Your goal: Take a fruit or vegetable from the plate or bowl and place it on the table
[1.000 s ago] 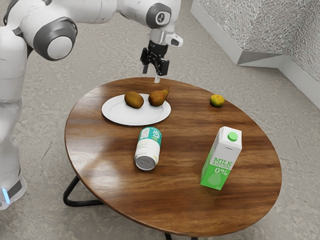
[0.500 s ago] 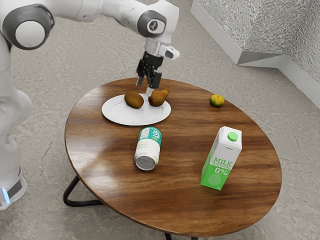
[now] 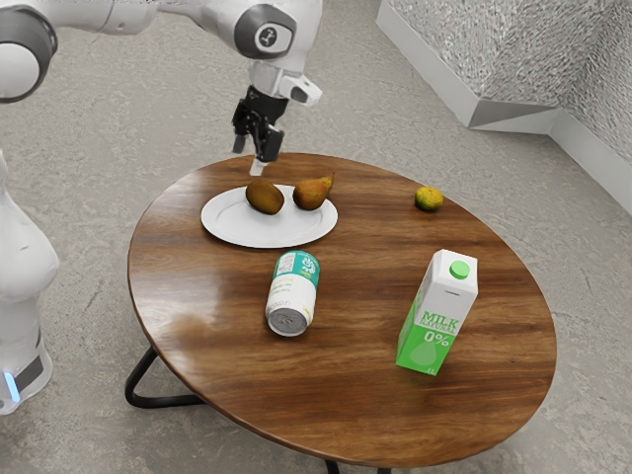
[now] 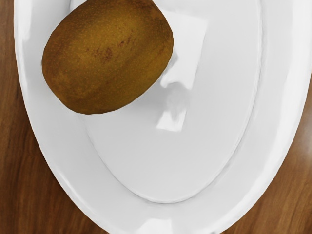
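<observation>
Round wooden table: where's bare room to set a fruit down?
Free wooden tabletop lies between the white-green milk carton and round yellow fruit, and between carton and white-teal can. The brown oval fruit and brown pear crowd part of the white oval plate.

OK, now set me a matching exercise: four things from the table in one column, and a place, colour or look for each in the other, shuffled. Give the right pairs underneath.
Things:
1. pear
2. can
3. plate
4. carton

Descriptions:
A. upright, with a green cap
B. white and oval
C. beside another fruit, on a dish
D. teal and white

Right pairs: 1-C, 2-D, 3-B, 4-A
</observation>
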Tool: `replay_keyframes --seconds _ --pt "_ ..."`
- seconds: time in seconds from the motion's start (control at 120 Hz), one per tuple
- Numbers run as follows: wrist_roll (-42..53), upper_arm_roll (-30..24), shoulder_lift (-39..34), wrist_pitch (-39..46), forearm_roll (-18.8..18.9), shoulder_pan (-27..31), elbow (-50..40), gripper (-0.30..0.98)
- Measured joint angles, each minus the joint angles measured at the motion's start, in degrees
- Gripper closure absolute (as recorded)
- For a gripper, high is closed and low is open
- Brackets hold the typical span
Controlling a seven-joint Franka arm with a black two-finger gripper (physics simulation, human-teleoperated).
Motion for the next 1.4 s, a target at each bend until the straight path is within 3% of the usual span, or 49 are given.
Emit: replay_keyframes --seconds 0.092,0.192,0.475,1.4 --pt "-0.29 8.52 -0.17 3.85 0.44 -9.57 -1.75 0.02" --pt "-0.69 11.03 1.92 7.42 1.01 -12.24 -1.98 0.02" --pt "-1.61 11.61 7.32 13.58 1.27 -12.73 -2.10 0.02" --pt "-3.12 14.26 10.78 20.24 1.05 -12.35 -2.42 0.02"
